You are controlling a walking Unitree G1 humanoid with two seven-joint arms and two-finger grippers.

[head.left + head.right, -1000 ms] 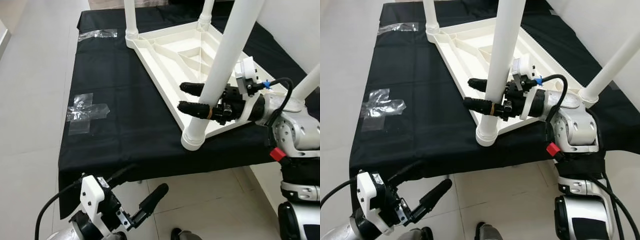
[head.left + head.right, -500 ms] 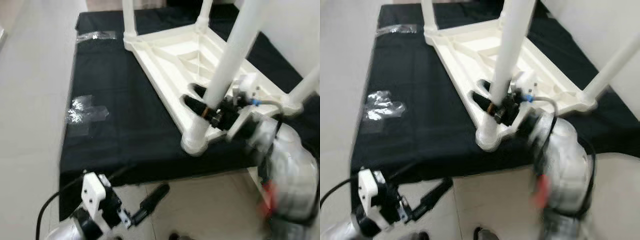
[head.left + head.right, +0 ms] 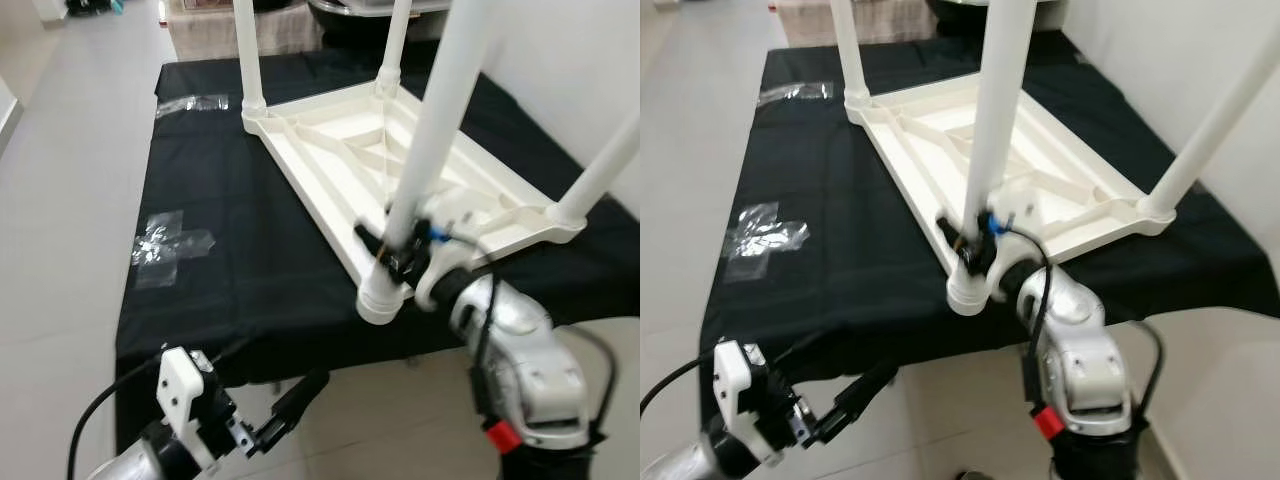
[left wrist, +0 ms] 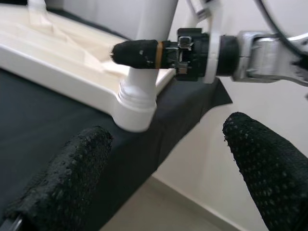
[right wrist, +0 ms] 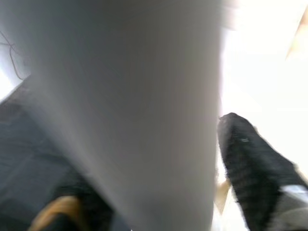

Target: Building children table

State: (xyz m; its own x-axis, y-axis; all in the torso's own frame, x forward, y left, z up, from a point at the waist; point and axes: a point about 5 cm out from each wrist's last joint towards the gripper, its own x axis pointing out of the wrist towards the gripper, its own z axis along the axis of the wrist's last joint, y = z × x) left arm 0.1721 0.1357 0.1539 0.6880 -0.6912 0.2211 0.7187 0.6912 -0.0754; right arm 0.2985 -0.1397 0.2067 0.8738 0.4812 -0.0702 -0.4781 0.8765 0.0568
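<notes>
While the head views lay out the whole scene, the white children's table [image 3: 400,180] lies upside down on a black cloth [image 3: 230,250] that covers a low platform, its ribbed underside facing up and its long axis running away from the robot and slightly to its left. Four white legs stand up from its corners: the near leg [image 3: 430,140] rises out of the corner socket [image 3: 383,295] at the cloth's front edge and leans a little to the right toward its top, another leg [image 3: 600,175] slants up at the right corner, and two more stand at the far end. The right gripper [image 3: 385,245] is at the near leg just above the socket, one black finger on each side of the tube, clamped on it. From the left wrist view the same grip is seen side-on: one black finger [image 4: 137,52] lies across the leg above the socket collar, with the silver right arm running off behind it, a detail the head views blur. The right wrist view is nearly all pale tube, with a black fingertip [image 5: 250,159] pressed beside it. The left gripper [image 3: 855,395] hangs low in front of the cloth's edge above the tiled floor [image 3: 70,200], its two fingers spread apart around nothing. Clear tape patches [image 3: 165,240] lie on the cloth to the left.
</notes>
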